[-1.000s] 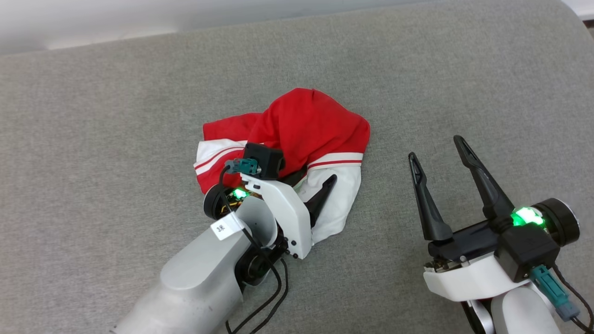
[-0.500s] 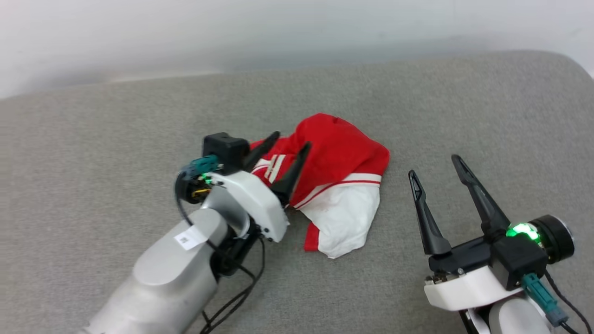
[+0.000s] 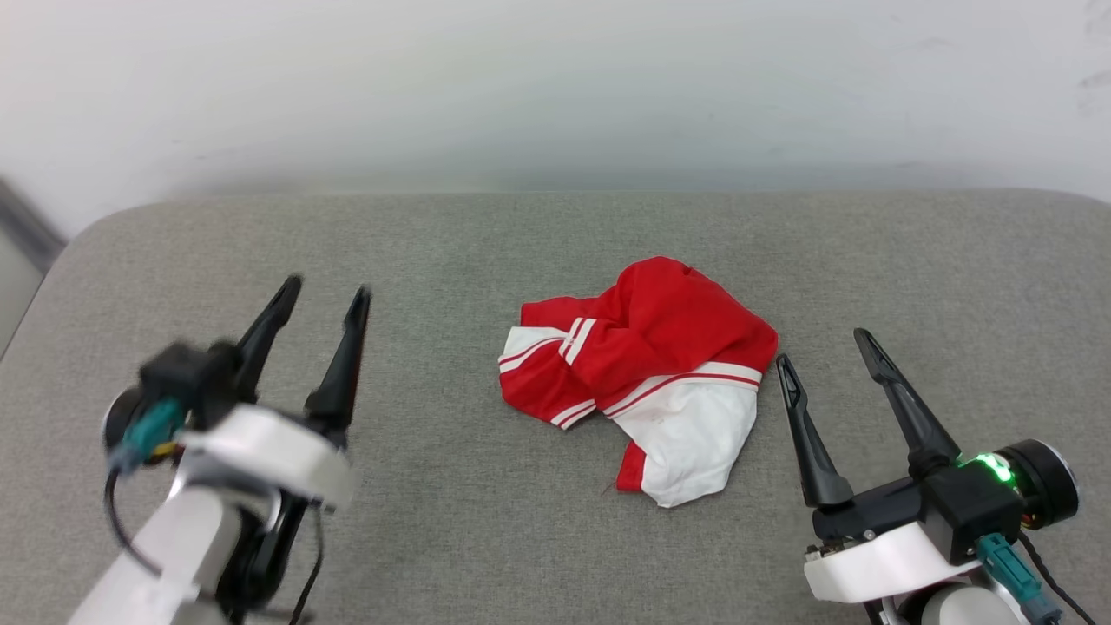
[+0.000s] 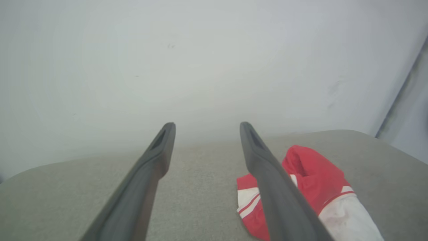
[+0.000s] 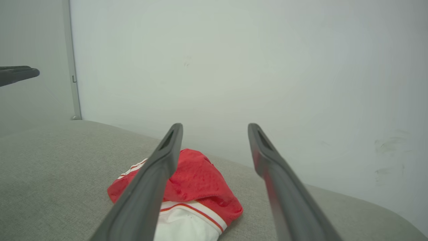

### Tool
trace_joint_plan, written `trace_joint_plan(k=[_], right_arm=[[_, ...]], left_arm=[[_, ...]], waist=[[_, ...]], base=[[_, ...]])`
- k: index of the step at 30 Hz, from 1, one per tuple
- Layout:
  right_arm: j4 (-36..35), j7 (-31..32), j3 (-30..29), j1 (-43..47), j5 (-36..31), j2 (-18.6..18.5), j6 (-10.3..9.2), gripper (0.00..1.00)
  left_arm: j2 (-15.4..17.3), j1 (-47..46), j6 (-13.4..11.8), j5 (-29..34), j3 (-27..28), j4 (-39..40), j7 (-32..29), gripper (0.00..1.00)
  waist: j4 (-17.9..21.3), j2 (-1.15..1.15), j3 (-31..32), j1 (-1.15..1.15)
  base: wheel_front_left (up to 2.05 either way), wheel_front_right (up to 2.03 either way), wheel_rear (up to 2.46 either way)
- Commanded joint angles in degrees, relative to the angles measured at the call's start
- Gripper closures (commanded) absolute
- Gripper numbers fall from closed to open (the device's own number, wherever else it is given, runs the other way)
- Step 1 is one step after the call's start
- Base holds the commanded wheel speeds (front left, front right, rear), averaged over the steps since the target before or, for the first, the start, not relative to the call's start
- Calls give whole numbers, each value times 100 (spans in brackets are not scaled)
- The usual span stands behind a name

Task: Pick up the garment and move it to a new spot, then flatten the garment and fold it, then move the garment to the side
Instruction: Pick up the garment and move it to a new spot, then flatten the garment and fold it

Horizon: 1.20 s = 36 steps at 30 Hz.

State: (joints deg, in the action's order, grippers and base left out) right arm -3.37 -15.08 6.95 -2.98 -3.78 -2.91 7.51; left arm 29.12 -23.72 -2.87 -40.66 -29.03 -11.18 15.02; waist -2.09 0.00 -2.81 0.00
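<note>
The garment (image 3: 660, 365) is a soft, crumpled red-and-white lump on the nubby grey fabric tabletop (image 3: 434, 260). The left gripper (image 3: 325, 289) and right gripper (image 3: 823, 347) both have their tapered dark fingers spread apart.

Left gripper (image 3: 325, 289) blurred; crumpled garment (image 3: 651, 365) hides its own chest

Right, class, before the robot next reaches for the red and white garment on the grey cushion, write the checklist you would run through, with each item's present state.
1. Left gripper open and empty: ok.
2. Right gripper open and empty: ok.
3. Garment lying on the grey cushion, held by neither gripper: ok.
4. Garment flat: not ok, it is bunched in a heap.
5. Collar or hem located for a grasp: cannot tell, the folds hide them.
</note>
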Motion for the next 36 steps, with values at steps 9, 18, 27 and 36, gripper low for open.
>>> trace_joint_plan(k=[9,18,27,36], right_arm=[[64,-14,-56,182,-17,5,-4,0],[138,-14,-52,164,45,5,-4,0],[117,-14,-2,139,110,5,-4,0],[167,-14,9,56,-313,6,-4,0]], left_arm=[[-722,2350,-76,1464,1763,1513,18,0],[-1653,3149,586,2292,2397,1692,19,0],[-1983,3149,933,2668,2550,1525,19,0],[-2155,2963,1019,2766,2571,1555,19,0]], waist=[[-89,0,64,0],[-103,0,126,0],[-12,0,85,0],[-68,0,-76,0]], base=[[0,0,0],[0,0,0],[0,0,0],[0,0,0]])
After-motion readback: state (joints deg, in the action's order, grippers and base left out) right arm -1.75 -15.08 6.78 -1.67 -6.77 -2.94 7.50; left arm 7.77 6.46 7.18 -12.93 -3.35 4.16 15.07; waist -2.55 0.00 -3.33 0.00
